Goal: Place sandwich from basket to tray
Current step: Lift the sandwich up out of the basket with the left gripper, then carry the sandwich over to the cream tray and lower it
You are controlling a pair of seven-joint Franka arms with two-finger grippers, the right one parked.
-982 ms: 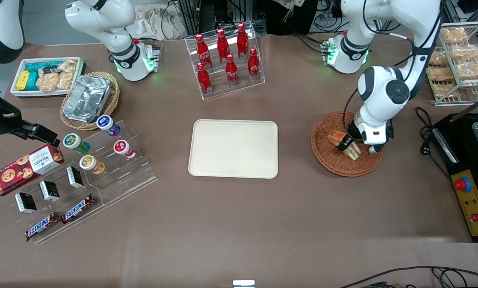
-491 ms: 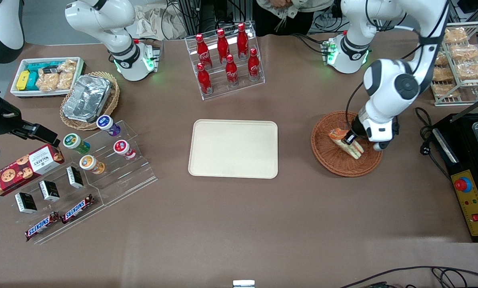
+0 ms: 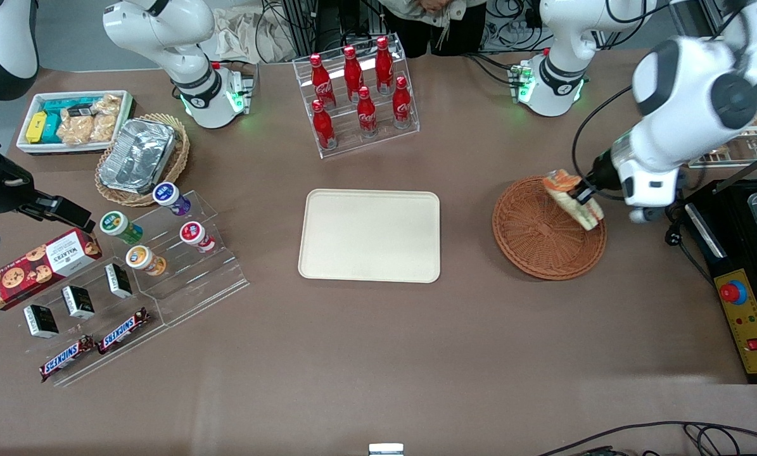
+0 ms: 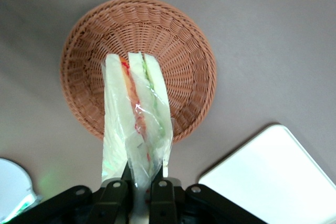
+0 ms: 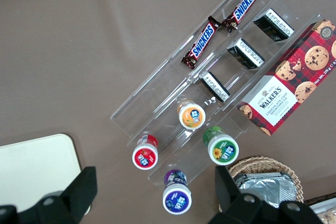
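1. The hand [image 3: 586, 194] is clamped on the sandwich [image 3: 571, 197], its two fingers [image 4: 116, 192] pinching the wrapped wedge at one end.
2. The sandwich hangs in the air above the basket [image 3: 536, 244], clear of the weave, over the rim nearest the working arm's end of the worktop [image 3: 365, 354].
3. From the wrist camera, the sandwich [image 4: 135, 124] shows pale bread with red and green filling under clear wrap, and the basket [image 4: 184, 51] lies below it.
4. The tray [image 3: 370, 235] sits flat beside the basket, toward the parked arm's end, well apart from the sandwich.
5. A corner of the tray [image 4: 273, 177] shows near the basket in the wrist camera.
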